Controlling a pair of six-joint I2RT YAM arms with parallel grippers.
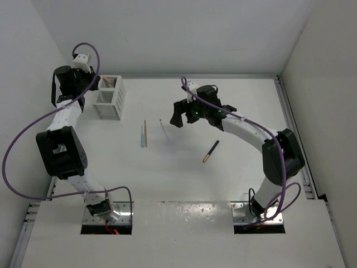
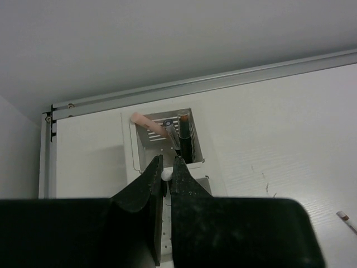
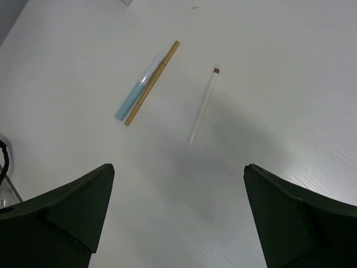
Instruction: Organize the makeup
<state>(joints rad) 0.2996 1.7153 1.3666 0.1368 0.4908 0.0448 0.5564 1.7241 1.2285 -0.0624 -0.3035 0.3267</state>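
Found the black stick with a copper tip (image 1: 210, 151) lying alone on the table (image 1: 178, 173), right of middle and nearest of the loose makeup. Farther back and to the left, saw the pale blue stick (image 3: 131, 101) and the tan stick (image 3: 152, 82) lying side by side, touching along part of their length, with marks on the blue one's whitish end too small to read. Just right of that pair and apart from it, noted the thin silvery-white stick (image 3: 203, 106), a small dark cap at one end. Caught the right gripper (image 3: 178, 167) hovering above the table near that thin stick, jaws spread wide, grasping nothing. Farther still, at the far left, found the white slotted rack (image 1: 107, 109), its far compartment holding three leaning sticks: a pink stick (image 2: 146, 123) on the left, a clear silvery stick (image 2: 170, 134) in the middle, a dark pencil (image 2: 184, 139) on the right, the last two touching. Saw the left gripper (image 2: 167, 162) poised over the rack's nearer part, jaws at a narrow slit, a small white rounded end (image 2: 166, 175) between the tips; could not tell whether pinched or merely framed.
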